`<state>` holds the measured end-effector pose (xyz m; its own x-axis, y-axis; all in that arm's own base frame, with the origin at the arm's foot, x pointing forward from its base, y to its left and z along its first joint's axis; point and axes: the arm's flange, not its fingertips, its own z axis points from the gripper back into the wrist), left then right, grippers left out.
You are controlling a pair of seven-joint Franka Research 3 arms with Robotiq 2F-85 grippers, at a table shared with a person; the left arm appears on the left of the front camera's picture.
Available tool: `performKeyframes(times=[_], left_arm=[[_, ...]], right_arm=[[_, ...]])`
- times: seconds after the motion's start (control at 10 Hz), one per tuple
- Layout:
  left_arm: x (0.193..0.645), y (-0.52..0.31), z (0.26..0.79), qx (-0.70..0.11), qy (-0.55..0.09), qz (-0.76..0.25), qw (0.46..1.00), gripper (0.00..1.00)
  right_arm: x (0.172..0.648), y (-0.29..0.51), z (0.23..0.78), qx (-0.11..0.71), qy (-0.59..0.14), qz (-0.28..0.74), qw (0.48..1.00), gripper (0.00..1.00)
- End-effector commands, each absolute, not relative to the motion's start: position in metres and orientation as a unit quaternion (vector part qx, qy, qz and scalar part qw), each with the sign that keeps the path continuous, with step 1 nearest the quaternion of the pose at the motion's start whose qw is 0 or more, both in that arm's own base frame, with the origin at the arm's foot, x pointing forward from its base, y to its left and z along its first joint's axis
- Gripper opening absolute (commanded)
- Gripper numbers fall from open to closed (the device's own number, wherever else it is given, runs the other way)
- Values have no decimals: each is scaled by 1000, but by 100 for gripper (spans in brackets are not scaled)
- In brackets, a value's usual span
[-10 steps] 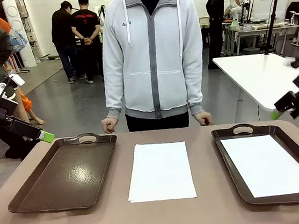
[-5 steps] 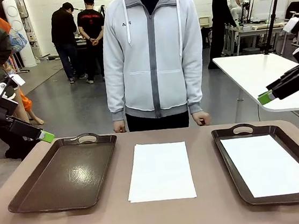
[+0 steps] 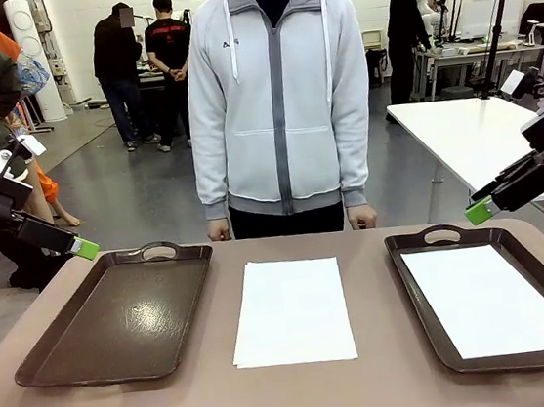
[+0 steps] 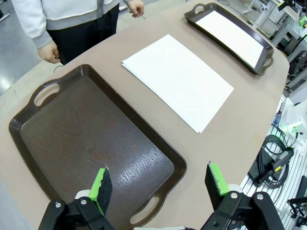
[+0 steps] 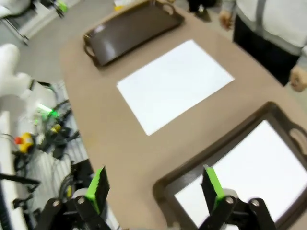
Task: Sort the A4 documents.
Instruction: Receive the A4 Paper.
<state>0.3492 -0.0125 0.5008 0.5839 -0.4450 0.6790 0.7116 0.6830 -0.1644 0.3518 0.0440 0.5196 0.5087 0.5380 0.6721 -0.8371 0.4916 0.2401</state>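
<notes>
Blank white A4 documents [image 3: 291, 311] flat at the middle of the table [image 3: 372, 389], another sheet [image 3: 489, 299] flat inside the right tray [image 3: 409, 286].

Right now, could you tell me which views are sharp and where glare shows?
Front view: sharp, with a pale sheen on the empty left tray. Left wrist view: sharp, glare near that tray's closest handle. Right wrist view: blurred throughout, the middle A4 paper and right tray soft-edged.
</notes>
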Motion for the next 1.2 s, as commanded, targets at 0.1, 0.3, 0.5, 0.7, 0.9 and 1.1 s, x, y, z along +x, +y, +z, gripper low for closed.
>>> performKeyframes(times=[0.1,0.3,0.5,0.7,0.9,1.1], left_arm=[[350,-10,499,-221,-312,-341,859,100],[350,-10,499,-221,-312,-341,859,100],[350,-10,499,-221,-312,-341,859,100],[350,-10,499,-221,-312,-341,859,100],[350,-10,499,-221,-312,-341,859,100],[350,-10,499,-221,-312,-341,859,100]], right_arm=[[355,32,532,323,-275,388,818,100],[355,30,532,327,-273,383,819,100],[355,31,530,329,-271,381,821,100],[352,35,529,322,-269,389,820,100],[351,29,531,320,-269,384,823,100],[351,29,531,320,-269,384,823,100]])
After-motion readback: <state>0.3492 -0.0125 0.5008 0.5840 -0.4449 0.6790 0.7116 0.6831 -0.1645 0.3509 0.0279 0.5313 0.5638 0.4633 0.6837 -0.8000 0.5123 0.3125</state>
